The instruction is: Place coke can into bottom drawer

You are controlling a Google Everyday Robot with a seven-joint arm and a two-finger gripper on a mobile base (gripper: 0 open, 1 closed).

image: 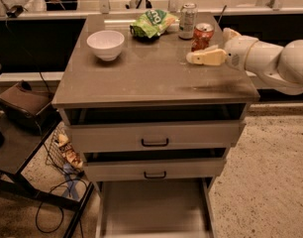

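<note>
The coke can (pixel 202 35) is orange-red with a silver top and stands upright at the back right of the cabinet top (pixel 146 76). My gripper (pixel 209 45) comes in from the right at the can's height. It is open: one pale finger (pixel 207 57) lies just in front of the can, the other sits behind and to the right of it. The jaws are not closed on the can. The bottom drawer (pixel 151 207) is pulled out at the cabinet's foot, with a bare pale floor.
A taller silver-and-green can (pixel 187 20) stands just behind the coke can. A green chip bag (pixel 152 23) and a white bowl (pixel 105 44) are on the top. Two drawers with black pulls (pixel 155 143) sit slightly ajar. A black stand (pixel 18 133) and cables lie left.
</note>
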